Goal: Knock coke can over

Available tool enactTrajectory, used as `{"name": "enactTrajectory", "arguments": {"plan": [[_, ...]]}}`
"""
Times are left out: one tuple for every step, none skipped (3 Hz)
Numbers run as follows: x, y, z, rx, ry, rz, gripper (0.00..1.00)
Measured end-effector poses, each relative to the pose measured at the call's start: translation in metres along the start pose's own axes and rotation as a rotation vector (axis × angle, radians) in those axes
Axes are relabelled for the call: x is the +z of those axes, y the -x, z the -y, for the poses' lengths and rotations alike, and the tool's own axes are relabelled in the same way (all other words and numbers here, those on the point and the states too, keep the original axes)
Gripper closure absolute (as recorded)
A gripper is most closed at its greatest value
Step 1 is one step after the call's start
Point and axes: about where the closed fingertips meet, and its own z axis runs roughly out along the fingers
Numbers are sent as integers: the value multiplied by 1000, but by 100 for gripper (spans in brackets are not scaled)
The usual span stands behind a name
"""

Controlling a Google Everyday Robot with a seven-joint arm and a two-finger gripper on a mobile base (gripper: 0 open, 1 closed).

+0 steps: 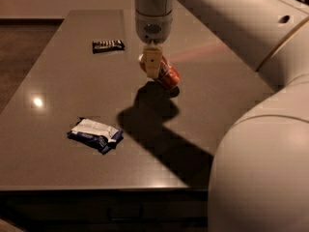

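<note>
The coke can (168, 75) is a red-orange can on the grey table (58, 95), near the middle of its far half. It leans steeply, its base down to the right and its top up to the left. My gripper (152, 62) hangs from the arm straight above it and covers the can's upper left end. It is opening and does not hold the can.
A flat dark snack packet (108, 45) lies at the back left. A white and blue packet (95, 134) lies front left. My arm's large pale body (260, 168) fills the right foreground. The arm's shadow falls across the table's middle. The table's front edge is near.
</note>
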Motion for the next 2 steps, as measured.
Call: {"name": "enactTrajectory", "arguments": {"plan": [[11,4,1,-20,4,-34,5],[14,10,6,-23,-16,-20,0]]}}
